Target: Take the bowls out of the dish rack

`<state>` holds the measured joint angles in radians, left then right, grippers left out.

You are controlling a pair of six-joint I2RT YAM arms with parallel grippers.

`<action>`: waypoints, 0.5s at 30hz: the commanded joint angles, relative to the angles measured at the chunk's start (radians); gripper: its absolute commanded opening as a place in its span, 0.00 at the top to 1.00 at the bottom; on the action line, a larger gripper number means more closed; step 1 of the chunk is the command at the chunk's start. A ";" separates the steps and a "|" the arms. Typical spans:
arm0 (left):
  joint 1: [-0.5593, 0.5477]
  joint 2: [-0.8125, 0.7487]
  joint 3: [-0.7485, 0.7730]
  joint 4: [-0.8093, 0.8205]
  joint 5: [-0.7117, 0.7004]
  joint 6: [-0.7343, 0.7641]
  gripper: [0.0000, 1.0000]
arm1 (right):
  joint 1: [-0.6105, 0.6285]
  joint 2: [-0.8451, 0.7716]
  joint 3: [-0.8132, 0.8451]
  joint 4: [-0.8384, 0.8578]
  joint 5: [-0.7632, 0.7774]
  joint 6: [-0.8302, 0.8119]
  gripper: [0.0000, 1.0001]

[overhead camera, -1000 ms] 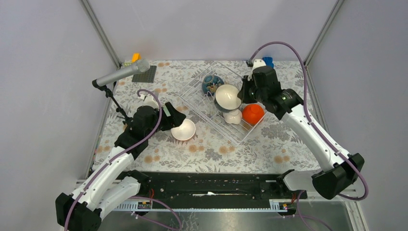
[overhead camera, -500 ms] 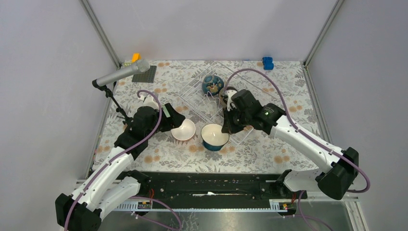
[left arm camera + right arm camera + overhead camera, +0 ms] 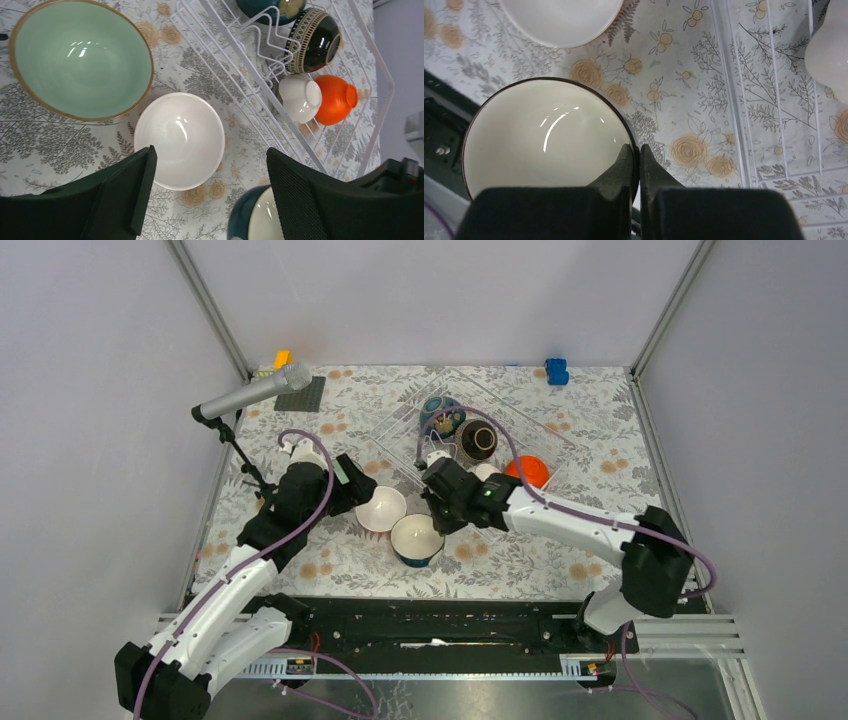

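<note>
The dish rack (image 3: 392, 440) holds a dark blue patterned bowl (image 3: 441, 415), a dark brown bowl (image 3: 477, 440), a small white bowl (image 3: 487, 473) and an orange bowl (image 3: 527, 471). My right gripper (image 3: 639, 150) is shut on the rim of a teal bowl with a cream inside (image 3: 544, 140), low over the table in front of the rack (image 3: 417, 540). A white bowl (image 3: 179, 140) sits upright on the cloth, with a pale green bowl (image 3: 80, 57) beside it. My left gripper (image 3: 210, 160) hovers open above the white bowl, holding nothing.
A microphone (image 3: 255, 392) on a stand leans over the far left. Behind it lie a dark grey plate (image 3: 303, 396) and small orange and yellow blocks (image 3: 281, 359). A blue toy block (image 3: 556, 370) sits at the far right edge.
My right arm has carried the teal bowl out of the rack, toward the near left, and lowered it next to the white bowl. The left jaws have widened slightly.
</note>
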<state>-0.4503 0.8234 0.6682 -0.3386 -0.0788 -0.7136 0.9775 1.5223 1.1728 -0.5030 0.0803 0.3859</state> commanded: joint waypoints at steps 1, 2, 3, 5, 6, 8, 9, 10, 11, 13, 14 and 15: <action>0.006 -0.004 0.050 -0.016 -0.078 -0.017 0.14 | 0.028 0.074 0.035 0.118 0.106 0.028 1.00; 0.006 -0.004 0.049 -0.017 -0.083 -0.020 0.14 | 0.032 0.095 0.039 0.123 0.116 0.024 1.00; 0.006 -0.002 0.049 -0.017 -0.092 -0.023 0.13 | 0.034 0.119 0.044 0.124 0.129 0.021 1.00; 0.007 0.004 0.048 -0.011 -0.095 -0.025 0.13 | 0.035 0.146 0.047 0.126 0.148 0.013 1.00; 0.008 0.008 0.048 -0.005 -0.091 -0.024 0.13 | 0.034 0.157 0.046 0.129 0.156 0.009 1.00; 0.007 0.023 0.049 0.004 -0.086 -0.023 0.13 | 0.035 0.182 0.048 0.135 0.176 0.003 1.00; 0.006 0.029 0.050 0.009 -0.085 -0.022 0.13 | 0.035 0.197 0.051 0.138 0.185 0.003 1.00; 0.007 0.036 0.051 0.013 -0.082 -0.020 0.13 | 0.035 0.212 0.054 0.142 0.192 0.002 1.00; 0.006 0.043 0.051 0.018 -0.081 -0.020 0.13 | 0.035 0.227 0.060 0.144 0.201 0.002 1.00; 0.007 0.052 0.051 0.027 -0.076 -0.024 0.13 | 0.035 0.247 0.064 0.158 0.222 0.008 1.00; 0.007 0.054 0.049 0.031 -0.076 -0.026 0.13 | 0.035 0.253 0.060 0.176 0.233 0.010 1.00; 0.007 0.055 0.048 0.035 -0.078 -0.029 0.13 | 0.035 0.259 0.057 0.191 0.245 0.014 1.00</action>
<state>-0.4503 0.8726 0.6746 -0.3637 -0.1390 -0.7326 1.0031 1.7561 1.1896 -0.4049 0.2386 0.3851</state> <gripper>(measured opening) 0.867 0.045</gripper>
